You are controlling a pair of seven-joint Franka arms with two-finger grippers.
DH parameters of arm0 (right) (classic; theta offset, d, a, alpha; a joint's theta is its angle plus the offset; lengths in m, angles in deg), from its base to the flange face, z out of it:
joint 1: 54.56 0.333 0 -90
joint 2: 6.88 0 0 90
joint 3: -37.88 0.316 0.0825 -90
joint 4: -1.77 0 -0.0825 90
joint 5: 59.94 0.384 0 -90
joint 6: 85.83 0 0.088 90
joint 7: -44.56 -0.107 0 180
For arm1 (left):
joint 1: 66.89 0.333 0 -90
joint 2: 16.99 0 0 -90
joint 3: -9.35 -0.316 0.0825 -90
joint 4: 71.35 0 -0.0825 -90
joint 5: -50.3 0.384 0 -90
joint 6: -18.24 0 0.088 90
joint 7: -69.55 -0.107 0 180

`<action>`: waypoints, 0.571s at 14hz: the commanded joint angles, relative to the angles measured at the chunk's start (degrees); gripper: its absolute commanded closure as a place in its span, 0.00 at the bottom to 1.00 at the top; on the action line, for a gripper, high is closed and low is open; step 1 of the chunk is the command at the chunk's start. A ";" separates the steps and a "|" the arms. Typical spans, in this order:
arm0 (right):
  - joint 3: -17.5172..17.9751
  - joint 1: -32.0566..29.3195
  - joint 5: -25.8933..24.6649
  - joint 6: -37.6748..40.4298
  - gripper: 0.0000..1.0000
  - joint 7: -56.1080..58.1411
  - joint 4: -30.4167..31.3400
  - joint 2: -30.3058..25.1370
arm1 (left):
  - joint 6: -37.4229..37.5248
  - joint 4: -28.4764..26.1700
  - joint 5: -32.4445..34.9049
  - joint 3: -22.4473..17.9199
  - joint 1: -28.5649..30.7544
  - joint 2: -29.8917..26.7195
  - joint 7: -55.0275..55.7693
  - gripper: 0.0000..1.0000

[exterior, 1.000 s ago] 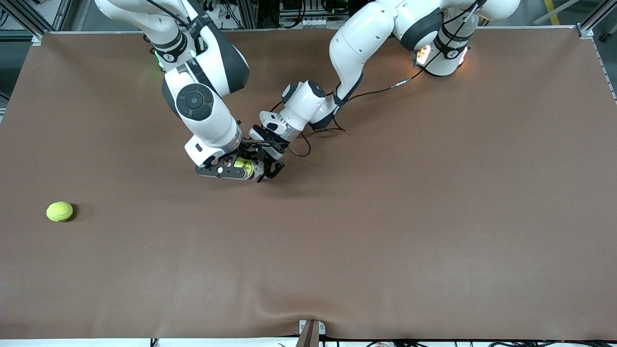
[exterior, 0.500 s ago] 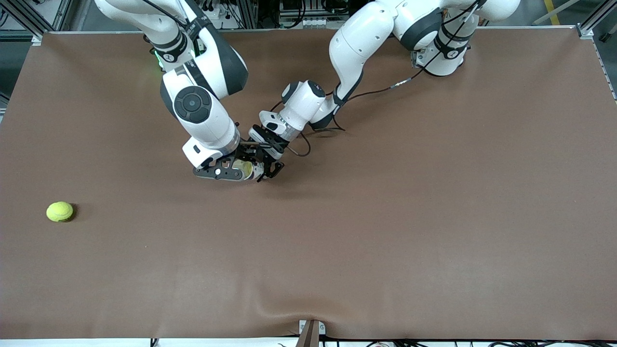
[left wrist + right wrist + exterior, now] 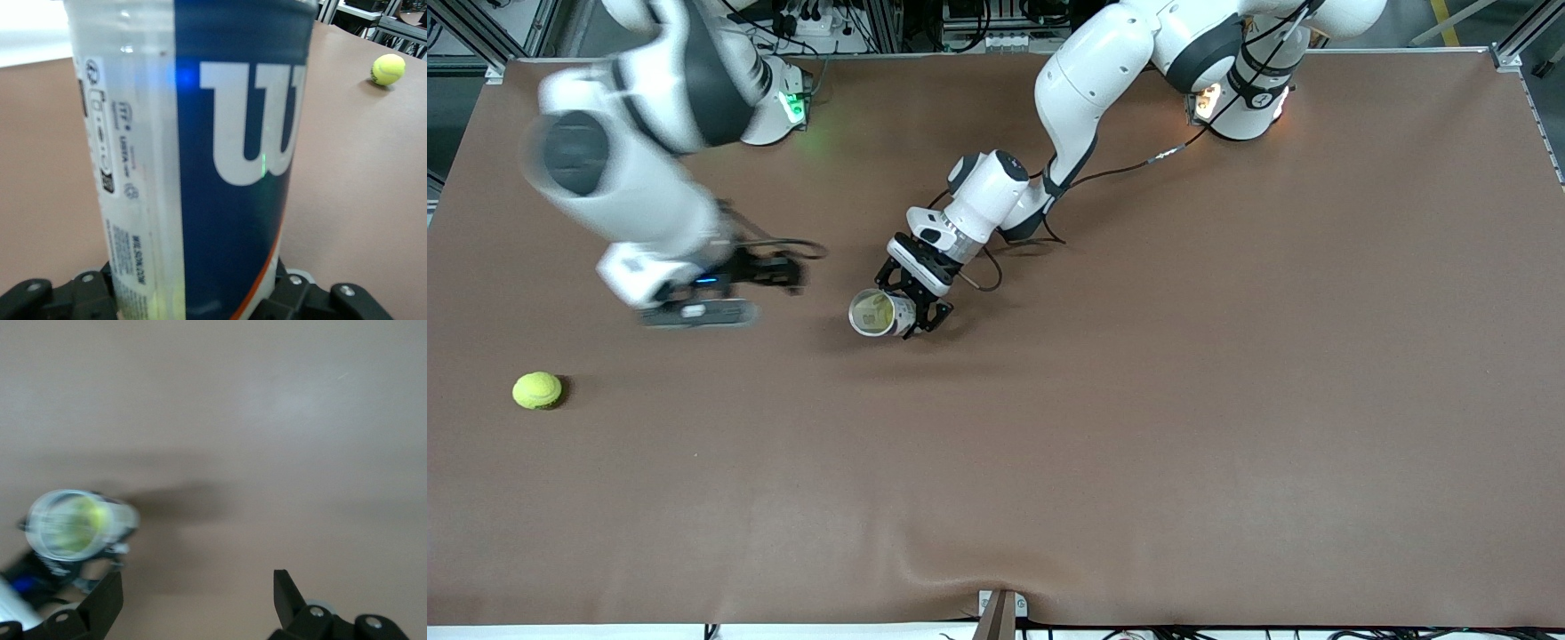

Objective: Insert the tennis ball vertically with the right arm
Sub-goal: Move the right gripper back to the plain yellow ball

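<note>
A clear can with a blue Wilson label (image 3: pixel 871 313) is held tipped over above the table's middle, and yellow-green shows inside it. My left gripper (image 3: pixel 914 308) is shut on the can's lower part. In the left wrist view the can (image 3: pixel 200 153) fills the picture above the left gripper (image 3: pixel 193 303). My right gripper (image 3: pixel 791 272) is open and empty, over the table beside the can toward the right arm's end. The right wrist view shows the right gripper (image 3: pixel 197 593) with its fingers wide apart, and the can (image 3: pixel 70 523) off to one side. A loose tennis ball (image 3: pixel 537 390) lies at the right arm's end and also shows in the left wrist view (image 3: pixel 388 69).
The brown table cover (image 3: pixel 1138 400) carries nothing else. A black cable (image 3: pixel 987 267) loops from the left wrist beside the can.
My right arm has swung away from the can toward the right arm's end of the table, with its gripper empty. The can's mouth now shows uncovered. The left arm has not moved.
</note>
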 commanded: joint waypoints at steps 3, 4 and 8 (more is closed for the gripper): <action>0.02 -12.65 -4.03 -6.74 0.00 18.88 5.19 -0.53 | 0.55 3.74 -0.40 -2.73 -1.80 1.20 0.19 0.21; 0.02 -14.41 -5.96 -11.30 0.00 21.17 7.47 -0.53 | 0.55 3.82 -0.40 -2.74 -1.80 1.20 0.19 0.21; 0.02 -20.21 -18.35 -32.03 0.00 24.88 15.83 0.17 | 0.46 4.18 -0.31 -3.08 -1.80 2.16 0.11 0.20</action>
